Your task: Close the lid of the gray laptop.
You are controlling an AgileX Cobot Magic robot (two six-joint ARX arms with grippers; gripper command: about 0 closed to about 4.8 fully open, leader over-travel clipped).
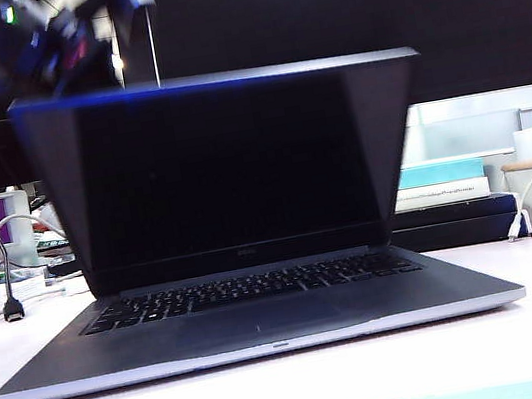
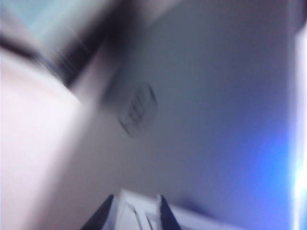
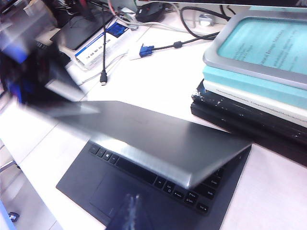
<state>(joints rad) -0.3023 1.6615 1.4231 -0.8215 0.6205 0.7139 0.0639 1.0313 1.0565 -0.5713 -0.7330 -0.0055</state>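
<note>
Lid [image 1: 225, 165] half-lowered, left gripper [image 2: 133, 213] behind (blurred), books [image 3: 259, 72] beside.

- Exterior view: blue glow along the lid's top edge; the left hand [image 1: 68, 33] is smeared by motion blur.
- Left wrist view: everything blurred, with blue-white glare along one edge of the lid [image 2: 201, 96].
- Right wrist view: books [image 3: 254, 67] sharp, a dark moving smear beside the lid.
</note>
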